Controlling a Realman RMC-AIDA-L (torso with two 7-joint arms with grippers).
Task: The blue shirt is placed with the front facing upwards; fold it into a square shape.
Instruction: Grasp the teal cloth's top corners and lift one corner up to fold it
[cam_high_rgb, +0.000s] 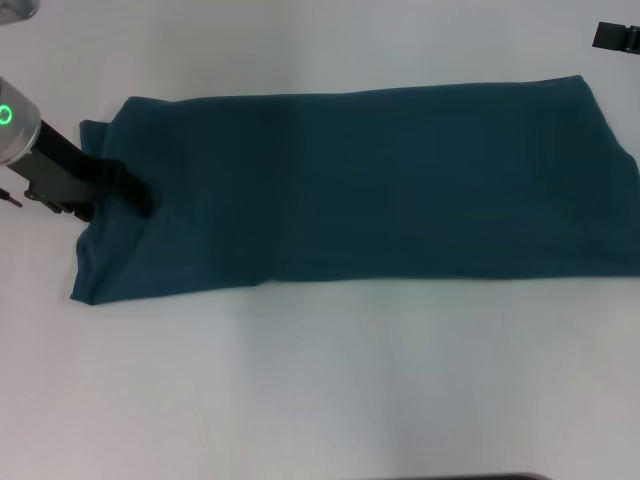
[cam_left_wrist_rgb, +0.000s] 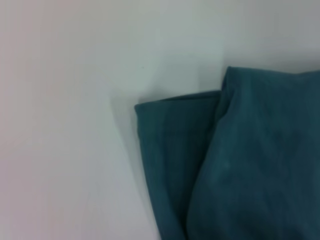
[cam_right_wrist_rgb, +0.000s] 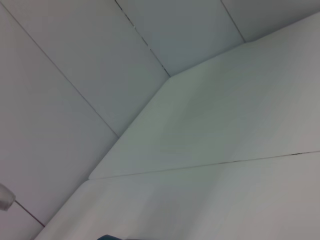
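Observation:
The blue shirt (cam_high_rgb: 370, 180) lies on the white table as a long dark teal band running left to right, its plain fabric up and no lettering showing. My left gripper (cam_high_rgb: 125, 190) is at the band's left end, its black fingers (cam_high_rgb: 132, 186) over the edge of the cloth and closed on it. The left wrist view shows that end of the shirt (cam_left_wrist_rgb: 250, 165) close up, with a folded layer under the top one. My right gripper (cam_high_rgb: 617, 37) is parked at the far right corner, away from the shirt, only partly in view.
The white table (cam_high_rgb: 320, 390) extends wide in front of the shirt. The right wrist view shows table panels (cam_right_wrist_rgb: 210, 125) and a sliver of teal cloth (cam_right_wrist_rgb: 107, 237) at its lower edge.

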